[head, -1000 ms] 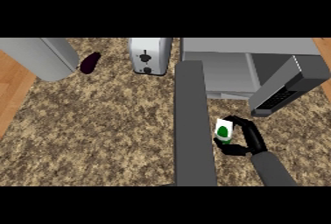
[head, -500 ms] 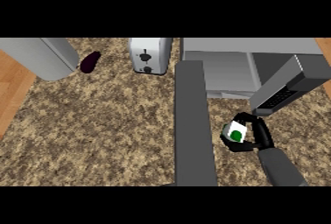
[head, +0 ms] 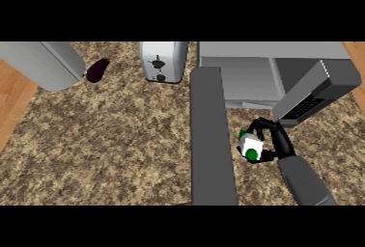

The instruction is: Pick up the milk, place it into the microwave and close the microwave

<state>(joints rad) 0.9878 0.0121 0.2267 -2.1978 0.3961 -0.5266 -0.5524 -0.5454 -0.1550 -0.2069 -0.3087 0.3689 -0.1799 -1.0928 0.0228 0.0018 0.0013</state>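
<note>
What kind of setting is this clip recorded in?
Most likely a kitchen counter: a speckled stone-look countertop carries a toaster and a microwave with its door open. The right hand holds a milk carton in front of it.

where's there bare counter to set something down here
The widest bare patch of counter lies left of the microwave's long grey open door, below the toaster and eggplant. It is crowded by the microwave, where its open door and the right hand holding the milk meet.
</note>
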